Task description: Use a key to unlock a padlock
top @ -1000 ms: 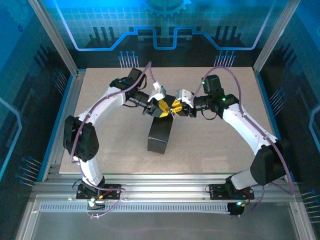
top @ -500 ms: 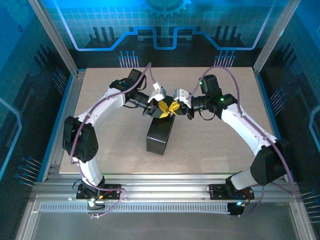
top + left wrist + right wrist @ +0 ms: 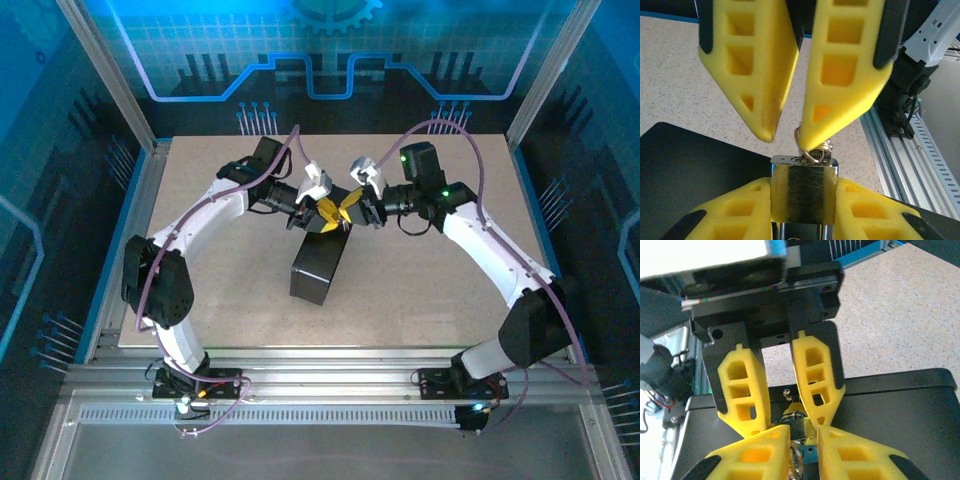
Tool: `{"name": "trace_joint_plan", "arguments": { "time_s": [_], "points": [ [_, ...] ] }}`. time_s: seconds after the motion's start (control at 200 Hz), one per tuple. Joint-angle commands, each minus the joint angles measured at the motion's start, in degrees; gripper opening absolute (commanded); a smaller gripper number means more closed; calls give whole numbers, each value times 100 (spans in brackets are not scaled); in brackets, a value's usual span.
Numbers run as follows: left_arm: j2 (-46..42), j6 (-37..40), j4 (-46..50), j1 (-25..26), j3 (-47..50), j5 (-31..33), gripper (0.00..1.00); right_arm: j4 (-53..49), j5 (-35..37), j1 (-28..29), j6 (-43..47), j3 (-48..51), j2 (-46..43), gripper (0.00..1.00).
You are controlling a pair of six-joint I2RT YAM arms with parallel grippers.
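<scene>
One padlock (image 3: 803, 190) clamped in left gripper (image 3: 803, 200). One ringed key (image 3: 811, 153) at its top. Right gripper (image 3: 787, 137) narrow, grip unclear. One black box (image 3: 318, 268).

- Robot lab test cell: aluminium frame (image 3: 105, 72) encloses the speckled surface (image 3: 420, 290).
- Blue circuit-print panels (image 3: 200, 50) line the walls.
- Two arms (image 3: 190, 225) bolted to slotted rails (image 3: 330, 372).
</scene>
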State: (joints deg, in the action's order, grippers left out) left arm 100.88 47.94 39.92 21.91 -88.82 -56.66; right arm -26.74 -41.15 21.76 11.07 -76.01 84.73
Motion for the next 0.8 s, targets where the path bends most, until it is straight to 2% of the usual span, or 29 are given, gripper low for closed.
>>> {"name": "trace_joint_plan", "arguments": {
  "time_s": [0.0,0.145,0.415,0.59,0.795],
  "points": [
    [-354,-10,-300,-3,-66,-511,1,-360,-117,-225,-471,-90,-81,24],
    [-376,-9,-299,-14,-74,-525,1,-305,-178,-498,-150,106,-290,26],
    [-341,3,-201,-16,-144,-609,2,-20,-743,-422,1523,627,-733,34],
    [-293,42,-77,-4,-239,-664,2,84,-549,-148,2191,716,-701,38],
    [-279,92,32,6,-312,-688,2,533,-147,-80,2287,702,-503,38]
  ]
}}
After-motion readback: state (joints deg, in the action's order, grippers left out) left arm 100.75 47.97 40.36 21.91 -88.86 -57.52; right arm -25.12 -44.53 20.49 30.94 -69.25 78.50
